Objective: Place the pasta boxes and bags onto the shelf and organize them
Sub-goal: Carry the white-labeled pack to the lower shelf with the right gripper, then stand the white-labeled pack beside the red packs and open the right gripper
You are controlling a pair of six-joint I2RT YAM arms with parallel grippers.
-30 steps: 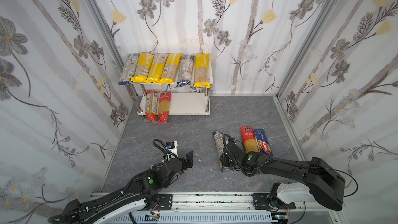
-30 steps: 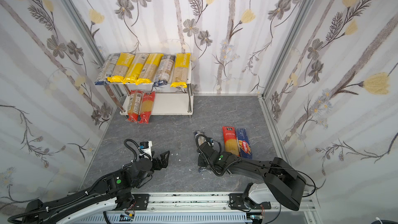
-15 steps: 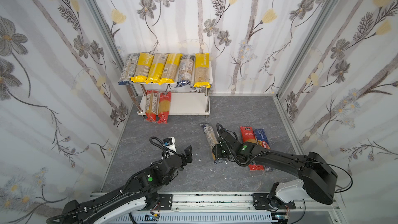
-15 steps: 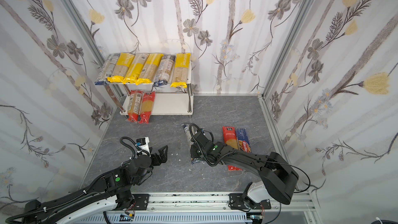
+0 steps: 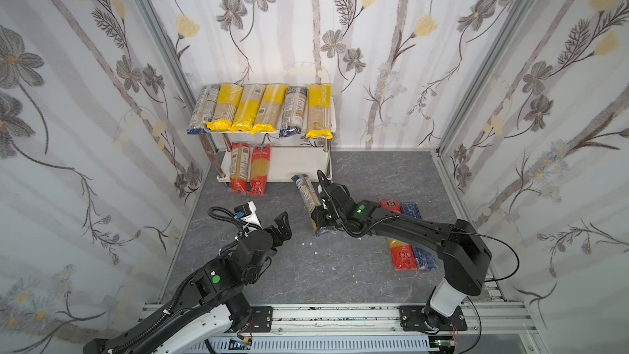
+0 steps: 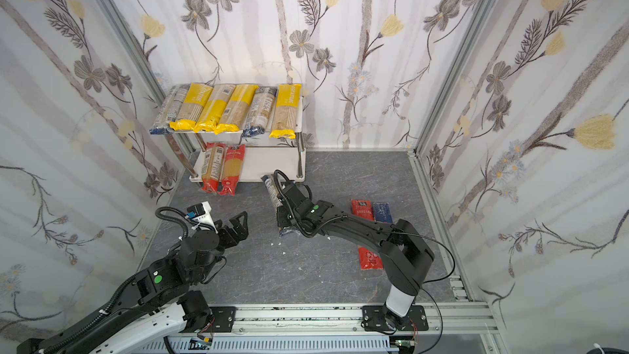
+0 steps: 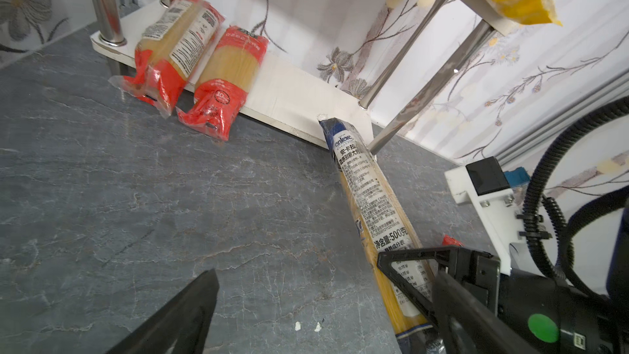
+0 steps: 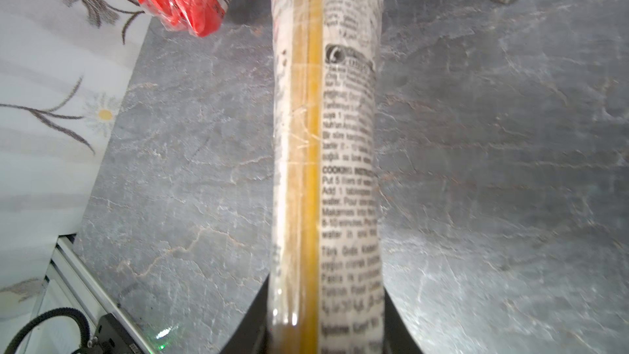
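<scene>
showing, in both top views, the right claw (image 5: 319,217) clamped on a blue-ended pasta pack (image 5: 304,189), newly carried from mid-table (image 5: 340,267) to the shelf (image 5: 292,165) front; the left claw (image 5: 279,224) gapes empty. left wrist view: the pack's tip reaches the lower board (image 7: 289,97). right wrist view: the pack runs out between the fingers (image 8: 248,318), seemingly ready for sliding in.

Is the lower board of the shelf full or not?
Not full. Two red-ended packs lie on it side by side; most of the lower board is bare white.

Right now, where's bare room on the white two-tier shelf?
Lower white board: bare from the two red-ended spaghetti packs to the right chrome posts. Top board: crowded, six packs. Right gripper holds a blue-ended spaghetti pack.
</scene>
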